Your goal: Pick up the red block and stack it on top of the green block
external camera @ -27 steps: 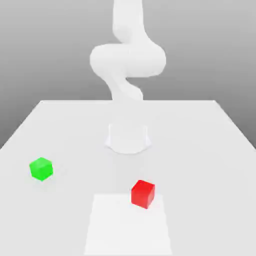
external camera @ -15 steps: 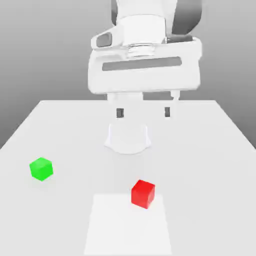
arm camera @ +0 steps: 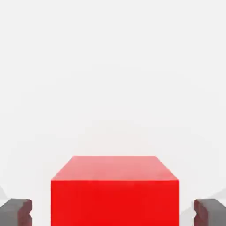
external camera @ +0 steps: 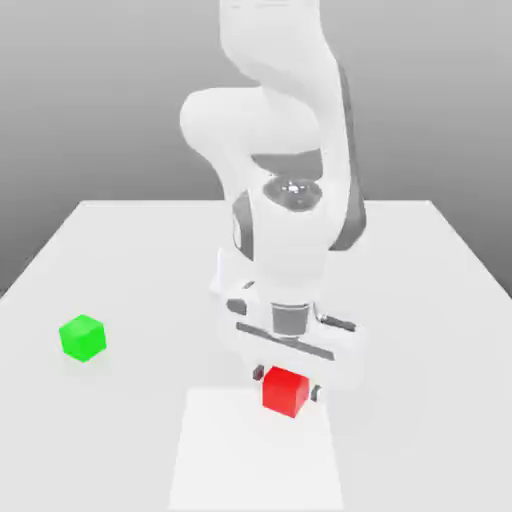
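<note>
The step in hand is the grasp. The gripper [external camera: 287, 383] is low over the small bright red cube [external camera: 286, 389], which sits on the white desk [external camera: 420, 300] near the front. In the hand view its dark fingertips [arm camera: 16, 212] stand on both sides of the cube with a gap, so it is not clenched. Next, I judge, the jaws must close, then lift and carry to the small bright green cube [external camera: 82, 337], far to the exterior view's left.

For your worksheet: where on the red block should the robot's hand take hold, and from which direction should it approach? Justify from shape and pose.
Grip the red block across two opposite side faces, coming from straight above. It is a plain cube sitting flat on the table, so its parallel smooth sides suit two fingers. The hand already straddles it, one fingertip either side.
</note>
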